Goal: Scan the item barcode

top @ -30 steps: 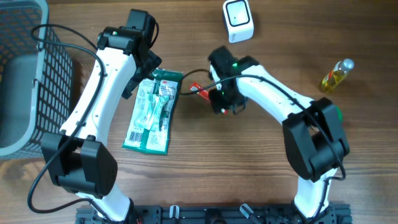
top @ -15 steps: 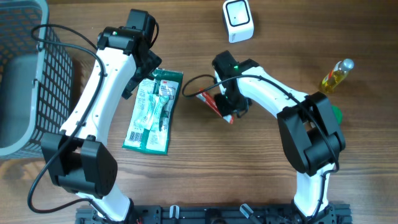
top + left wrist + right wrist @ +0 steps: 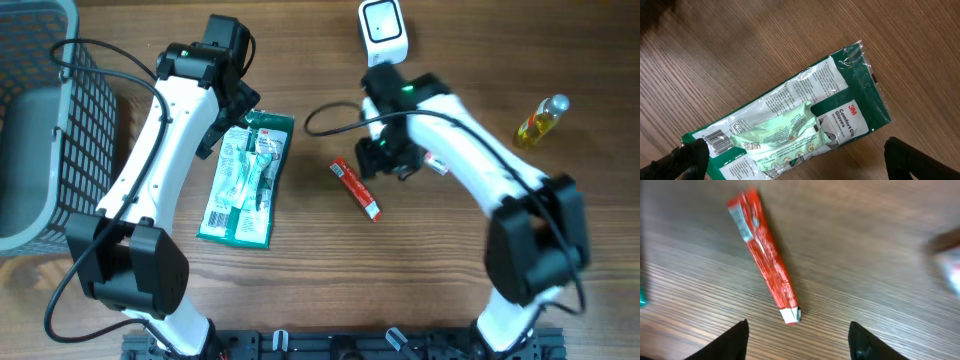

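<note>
You're hovering the right gripper [image 3: 381,160], fingers apart and empty. Overhead, the slim red foil stick packet [image 3: 356,189] is lying near its 7 o'clock, running 11-to-5.

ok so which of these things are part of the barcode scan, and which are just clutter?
Job: white scanner; red stick packet; green glove pack, barcode showing.
Lying about: yellow bottle; wire basket.
</note>
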Controlling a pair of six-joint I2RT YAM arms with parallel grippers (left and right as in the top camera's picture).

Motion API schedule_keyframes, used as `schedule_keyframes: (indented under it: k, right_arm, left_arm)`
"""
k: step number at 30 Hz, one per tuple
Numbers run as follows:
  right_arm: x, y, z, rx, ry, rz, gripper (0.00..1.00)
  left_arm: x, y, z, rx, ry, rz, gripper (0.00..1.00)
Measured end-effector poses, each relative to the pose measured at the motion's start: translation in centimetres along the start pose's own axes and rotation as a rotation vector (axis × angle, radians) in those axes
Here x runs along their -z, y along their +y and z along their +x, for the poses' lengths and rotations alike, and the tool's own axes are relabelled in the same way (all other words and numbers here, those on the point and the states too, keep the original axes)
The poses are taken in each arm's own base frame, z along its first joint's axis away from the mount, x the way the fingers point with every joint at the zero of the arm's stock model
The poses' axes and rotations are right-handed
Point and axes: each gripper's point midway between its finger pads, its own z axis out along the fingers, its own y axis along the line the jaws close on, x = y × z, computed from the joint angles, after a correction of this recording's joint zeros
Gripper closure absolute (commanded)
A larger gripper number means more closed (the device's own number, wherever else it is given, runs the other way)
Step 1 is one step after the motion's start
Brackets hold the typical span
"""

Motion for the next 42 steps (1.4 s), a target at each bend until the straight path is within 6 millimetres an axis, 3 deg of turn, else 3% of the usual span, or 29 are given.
schedule_keyframes:
  k: [2, 4, 5, 9, 12, 16, 20, 22, 25, 27, 29, 31, 33, 42]
  right_arm:
    - [2.2, -1.3, -0.5, -0.04, -0.063, -0.008, 0.32]
    - [2.7, -2.6, -0.7, -0.079, -0.075, -0.007, 0.28]
    - [2.7, -3.3, -0.7, -0.097, -0.072, -0.005, 0.0]
    - [1.4, -4.0, 0.0, -0.122, -0.05, -0.014, 0.01]
    - [0.2, -3.7, 1.3, -0.128, -0.004, -0.042, 0.14]
    - [-1.5, -3.1, 1.9, -0.116, 0.004, -0.066, 0.32]
    - [-3.9, -0.8, 2.3, -0.037, -0.013, -0.082, 0.32]
    - [-4.3, 0.1, 2.6, -0.007, -0.011, -0.082, 0.32]
    - [-4.4, 0.3, 2.2, 0.012, -0.029, -0.065, 0.38]
    - [-4.5, 0.3, 2.0, 0.037, -0.04, -0.059, 0.59]
    - [-4.5, 0.2, 2.0, 0.052, -0.041, -0.056, 0.68]
    - [-5.0, 0.0, 2.6, 0.052, -0.025, -0.053, 0.69]
    - [-5.8, -0.3, 3.5, 0.049, -0.003, -0.049, 0.63]
    - [-7.3, 0.1, 3.7, 0.096, -0.027, -0.089, 0.59]
  left_arm:
    - [0.0, 0.0, 0.0, 0.0, 0.0, 0.0, 0.0]
    - [0.0, 0.0, 0.0, 0.0, 0.0, 0.0, 0.0]
    - [0.0, 0.0, 0.0, 0.0, 0.0, 0.0, 0.0]
    - [0.1, -1.6, -0.8, 0.02, -0.033, 0.064, 0.0]
    - [-0.2, -0.7, -1.7, 0.046, -0.029, 0.047, 0.0]
    - [-1.4, 3.4, -5.0, 0.166, -0.009, -0.028, 0.0]
    - [-2.1, 5.9, -7.3, 0.243, -0.009, -0.06, 0.0]
    - [-2.3, 7.0, -7.8, 0.162, 0.003, -0.078, 0.0]
    - [-2.4, 6.3, -9.0, -0.035, -0.028, -0.04, 0.0]
    - [-2.4, 5.3, -9.9, -0.186, -0.06, -0.003, 0.0]
    - [-2.4, 4.9, -10.1, -0.255, -0.071, 0.009, 0.0]
    - [-2.4, 4.9, -10.1, -0.308, -0.071, 0.011, 0.0]
    - [-2.4, 4.9, -10.1, -0.322, -0.071, 0.01, 0.0]
    - [-2.4, 4.9, -10.1, -0.333, -0.072, 0.01, 0.0]
